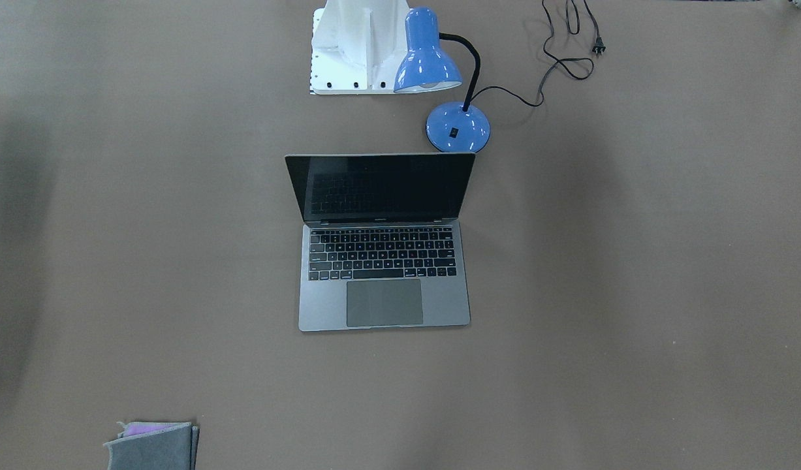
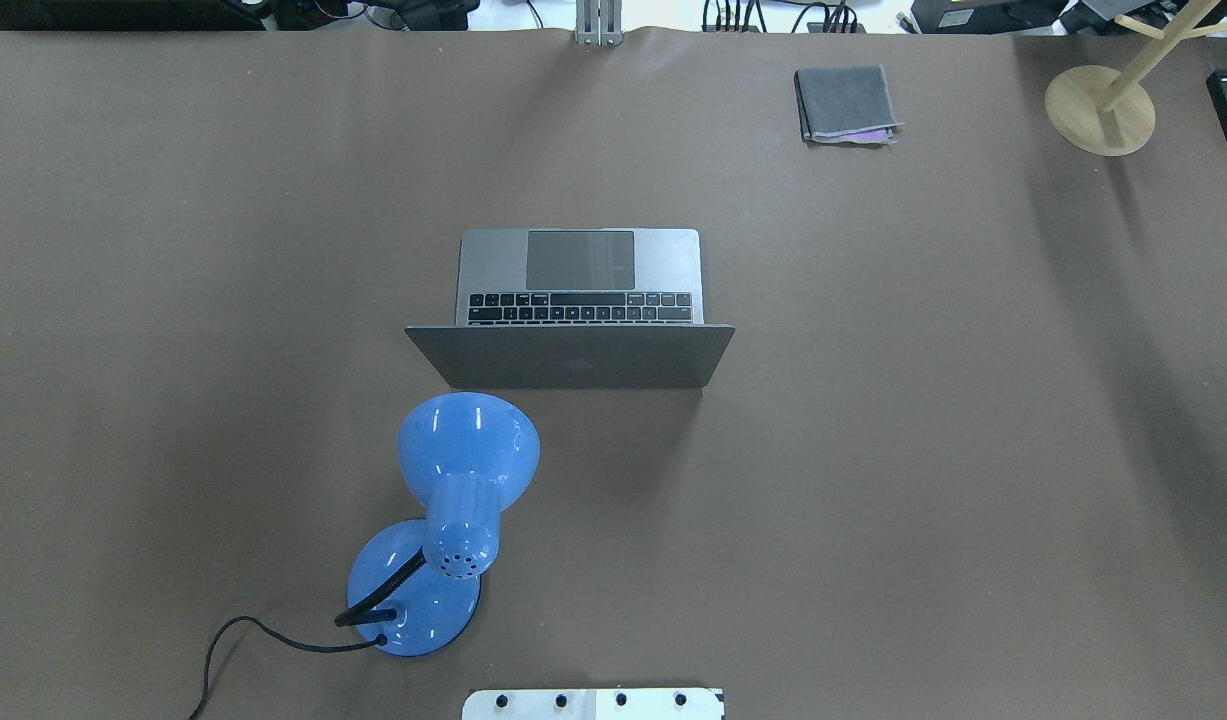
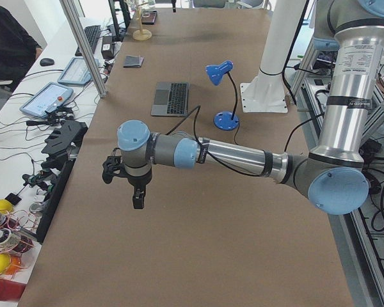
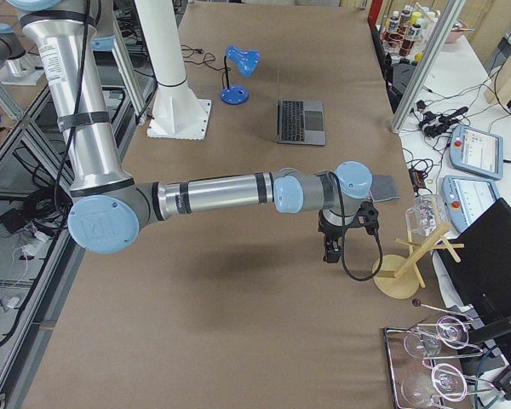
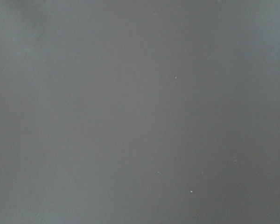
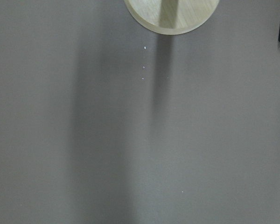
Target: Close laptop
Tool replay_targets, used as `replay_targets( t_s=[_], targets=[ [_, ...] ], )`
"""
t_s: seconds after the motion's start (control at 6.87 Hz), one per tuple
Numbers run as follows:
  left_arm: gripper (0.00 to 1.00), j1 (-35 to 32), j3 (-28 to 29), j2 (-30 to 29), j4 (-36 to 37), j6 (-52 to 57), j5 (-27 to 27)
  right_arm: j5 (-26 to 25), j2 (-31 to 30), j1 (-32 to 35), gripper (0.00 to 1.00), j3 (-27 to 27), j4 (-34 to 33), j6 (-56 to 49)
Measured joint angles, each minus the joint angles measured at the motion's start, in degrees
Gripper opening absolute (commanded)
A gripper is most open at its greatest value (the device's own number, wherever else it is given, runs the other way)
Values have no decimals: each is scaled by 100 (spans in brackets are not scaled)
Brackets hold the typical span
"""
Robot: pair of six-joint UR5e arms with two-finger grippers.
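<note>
The space-grey laptop (image 1: 384, 261) stands open in the middle of the table, its black screen (image 1: 380, 188) upright and its keyboard facing away from the robot. From overhead I see its lid's back (image 2: 573, 357) and its trackpad (image 2: 580, 259). It also shows in the left side view (image 3: 171, 98) and the right side view (image 4: 301, 120). My left gripper (image 3: 127, 185) hangs above the table's left end, far from the laptop. My right gripper (image 4: 342, 239) hangs above the right end. Both show only in the side views, so I cannot tell if they are open or shut.
A blue desk lamp (image 2: 443, 520) stands between the laptop and the robot base, its cord (image 2: 263, 635) trailing left. A folded grey cloth (image 2: 845, 104) lies at the far right. A wooden stand (image 2: 1100, 108) is at the far right corner.
</note>
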Motion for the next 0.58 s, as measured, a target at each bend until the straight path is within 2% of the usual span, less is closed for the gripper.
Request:
replay_targets(
  t_s=[0.29, 0.44, 0.58],
  targets=[
    [99, 274, -54, -450, -20, -83, -466, 41, 448, -450, 100, 12, 18, 350],
    [99, 540, -165, -589, -91, -452, -618, 226, 607, -608, 100, 7, 63, 479],
    [99, 949, -286, -737, -352, -1280, -671, 621, 676, -703, 100, 13, 253, 668]
  ],
)
